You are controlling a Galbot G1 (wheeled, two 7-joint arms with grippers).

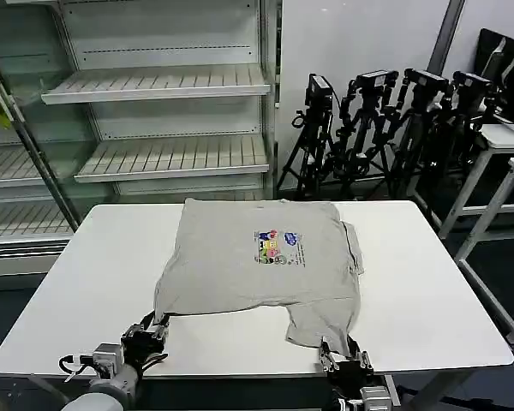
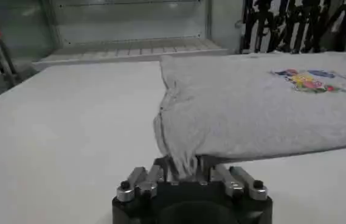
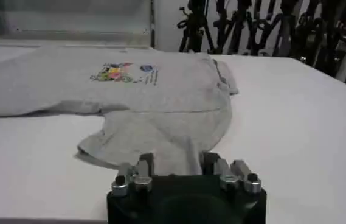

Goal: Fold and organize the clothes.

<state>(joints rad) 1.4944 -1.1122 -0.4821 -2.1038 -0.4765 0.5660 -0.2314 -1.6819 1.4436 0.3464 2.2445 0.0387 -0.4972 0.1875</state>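
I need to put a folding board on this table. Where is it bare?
Bare: the white table between the grey shirt and its right edge, and the strip to the shirt's left. Crowded: the near edge, where the left claw and right claw each pinch the shirt's hem.

Setting: robotics lab or test room, staged as a shop mock-up. Landmark: white table (image 1: pixel 428 282) at centre. Behind it, toward the left, a white retail-style shelf unit (image 1: pixel 167 111) with slatted shelves, bare of goods. Behind it to the right, a cluster of black tripods (image 1: pixel 385 128) carrying cameras, parked against a plain white wall (image 1: pixel 360 38). To the right of the table, more white tables (image 1: pixel 505 171). Dark floor beneath. Recording gear plus display shelving indicate a data-collection space.
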